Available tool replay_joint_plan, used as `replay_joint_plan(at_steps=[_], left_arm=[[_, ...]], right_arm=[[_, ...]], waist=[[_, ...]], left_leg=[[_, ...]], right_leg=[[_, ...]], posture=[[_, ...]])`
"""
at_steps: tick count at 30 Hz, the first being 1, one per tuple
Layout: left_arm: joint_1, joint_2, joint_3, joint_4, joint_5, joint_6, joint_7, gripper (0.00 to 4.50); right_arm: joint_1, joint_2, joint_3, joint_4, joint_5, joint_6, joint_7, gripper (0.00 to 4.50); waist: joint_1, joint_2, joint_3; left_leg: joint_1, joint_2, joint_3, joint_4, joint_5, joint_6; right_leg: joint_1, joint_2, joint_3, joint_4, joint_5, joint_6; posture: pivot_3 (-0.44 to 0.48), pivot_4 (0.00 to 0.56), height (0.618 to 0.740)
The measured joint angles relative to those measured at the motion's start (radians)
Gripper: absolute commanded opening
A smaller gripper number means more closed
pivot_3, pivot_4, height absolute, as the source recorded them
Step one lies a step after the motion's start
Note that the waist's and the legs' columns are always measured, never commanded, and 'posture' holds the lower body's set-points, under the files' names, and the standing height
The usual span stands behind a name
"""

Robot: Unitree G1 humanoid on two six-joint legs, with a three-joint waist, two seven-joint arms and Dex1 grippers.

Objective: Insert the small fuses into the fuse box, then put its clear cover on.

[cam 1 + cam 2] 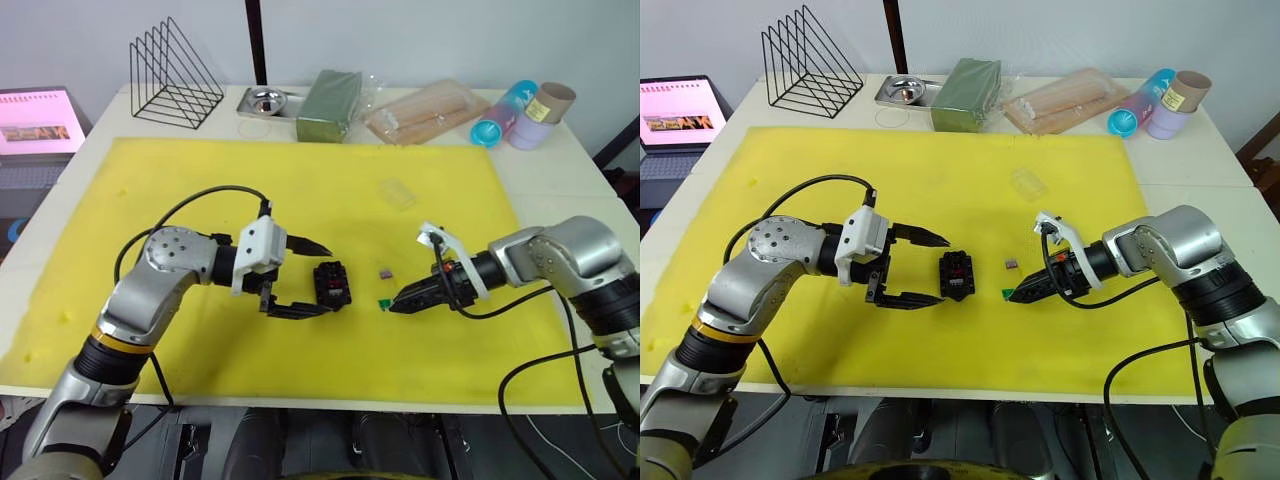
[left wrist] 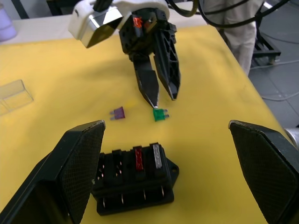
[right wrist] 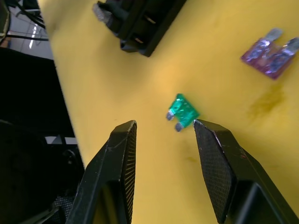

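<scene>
The fuse box (image 1: 332,285) sits on the mat (image 1: 150,200) between my left gripper (image 1: 300,277) and my right gripper (image 1: 396,303). Two loose fuses (image 2: 160,115) lie between the box and my right gripper, with the clear cover (image 1: 397,193) farther back.

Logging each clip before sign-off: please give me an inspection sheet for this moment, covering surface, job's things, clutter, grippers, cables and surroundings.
Surface: yellow foam mat on a pale table.
Job's things: black slotted fuse box holds the red fuse and grey fuse; purple fuse and green fuse lie loose on the mat; clear plastic cover lies apart, farther back.
Clutter: black wire rack, metal tray, green packet, bag of sticks, cups.
Grippers: left gripper open beside the box; right gripper open at the green fuse.
Cables: black cables on both arms.
Surroundings: laptop at the left.
</scene>
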State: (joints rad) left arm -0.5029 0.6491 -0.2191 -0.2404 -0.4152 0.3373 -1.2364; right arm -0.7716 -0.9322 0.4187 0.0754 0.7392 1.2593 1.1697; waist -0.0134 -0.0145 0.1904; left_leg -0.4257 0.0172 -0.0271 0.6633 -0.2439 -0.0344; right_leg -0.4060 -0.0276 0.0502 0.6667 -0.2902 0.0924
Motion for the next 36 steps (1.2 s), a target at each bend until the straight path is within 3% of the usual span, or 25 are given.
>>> replay_joint_plan(at_steps=[36], left_arm=[[-0.003,-0.021,-0.002,-0.001,0.034,0.0,0.021,4.5]], right_arm=[[-0.011,0.085,0.01,0.057,-0.174,-0.016,0.132,1.99]], waist=[[0.0,0.0,0.0]], left_leg=[[0.0,0.0,-0.001,0.0,0.0,0.0]], right_leg=[[0.0,0.0,0.0,0.0,0.0,0.0]], posture=[[0.0,0.15,0.74]])
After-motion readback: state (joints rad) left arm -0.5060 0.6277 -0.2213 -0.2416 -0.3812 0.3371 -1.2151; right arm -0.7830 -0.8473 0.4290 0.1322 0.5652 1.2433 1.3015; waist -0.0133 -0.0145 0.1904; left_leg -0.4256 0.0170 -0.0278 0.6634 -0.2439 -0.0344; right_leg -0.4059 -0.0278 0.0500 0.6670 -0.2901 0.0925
